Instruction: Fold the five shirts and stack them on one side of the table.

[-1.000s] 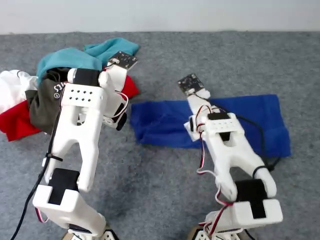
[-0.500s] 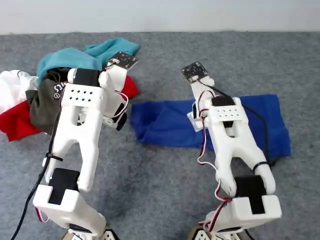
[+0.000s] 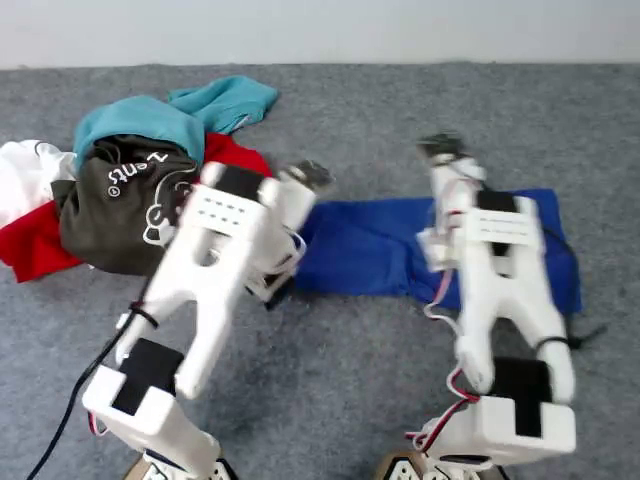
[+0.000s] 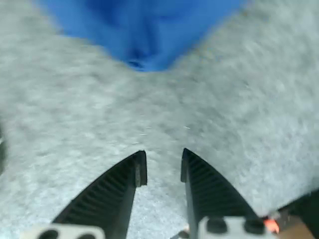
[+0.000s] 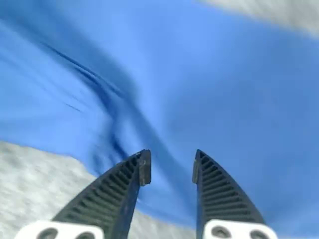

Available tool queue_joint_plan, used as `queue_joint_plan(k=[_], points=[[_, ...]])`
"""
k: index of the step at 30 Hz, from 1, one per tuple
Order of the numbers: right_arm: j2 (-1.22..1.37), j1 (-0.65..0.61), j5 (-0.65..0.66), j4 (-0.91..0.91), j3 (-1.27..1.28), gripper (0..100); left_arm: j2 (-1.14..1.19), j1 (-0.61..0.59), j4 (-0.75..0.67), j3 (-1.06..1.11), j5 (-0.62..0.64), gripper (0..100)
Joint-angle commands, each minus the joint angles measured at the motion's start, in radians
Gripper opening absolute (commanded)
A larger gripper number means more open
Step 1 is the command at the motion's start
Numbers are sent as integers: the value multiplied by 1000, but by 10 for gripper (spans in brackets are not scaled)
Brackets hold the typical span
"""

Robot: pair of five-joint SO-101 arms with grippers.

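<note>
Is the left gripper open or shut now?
Open. The left gripper shows a gap between its jaws, with grey table cover behind and nothing held.

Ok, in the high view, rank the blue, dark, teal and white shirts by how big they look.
1. blue shirt
2. dark shirt and teal shirt, about alike
3. white shirt, partly hidden

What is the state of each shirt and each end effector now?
blue shirt: lying flat as a strip, apart from the pile
teal shirt: crumpled, atop the pile
dark shirt: crumpled, in the pile
red shirt: crumpled, partly under the dark shirt
white shirt: crumpled, at the pile's edge
left end effector: open, empty, over bare table
right end effector: open, empty, over the blue shirt
</note>
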Motion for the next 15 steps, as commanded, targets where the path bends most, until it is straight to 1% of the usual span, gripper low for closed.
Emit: queue_joint_plan(k=[1,3,6,11,15], points=[[-62,170,40,24,-15,156,-40,48,-43,45,-18,129],[-61,242,54,19,-15,156,-40,48,-101,68,-15,130],[-61,311,69,7,-15,156,-40,55,-167,79,-12,130],[-59,383,74,-25,-14,155,-40,46,-285,82,-3,130],[-59,414,74,-73,28,155,-40,46,-370,82,69,130]])
